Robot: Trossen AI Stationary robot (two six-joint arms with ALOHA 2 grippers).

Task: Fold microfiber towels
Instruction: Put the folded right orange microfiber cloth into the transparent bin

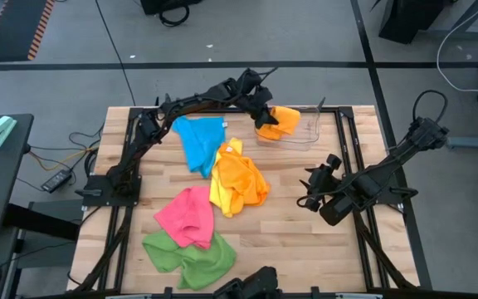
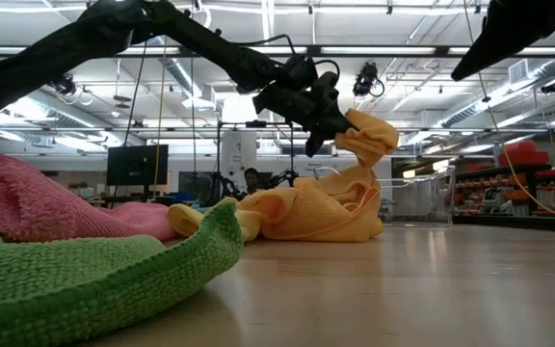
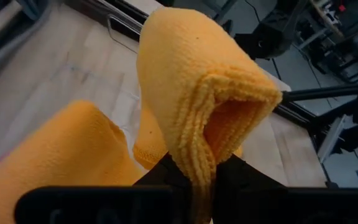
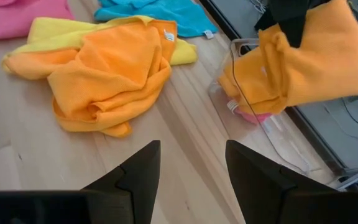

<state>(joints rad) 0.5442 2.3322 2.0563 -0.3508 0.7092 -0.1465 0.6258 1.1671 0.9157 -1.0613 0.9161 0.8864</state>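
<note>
Left gripper (image 1: 265,114) at the far side of the table (image 1: 305,241), jaws clenched on an orange towel (image 1: 282,120) lifted over the clear bin (image 1: 305,133). Right gripper (image 1: 312,189) hovers at the table's right side, jaws released, holding nothing. On the wood: blue towel (image 1: 199,139), a 2nd orange towel (image 1: 241,178) over a yellow towel (image 1: 221,193), pink towel (image 1: 186,214), green towel (image 1: 191,256) nearest the front edge.
</note>
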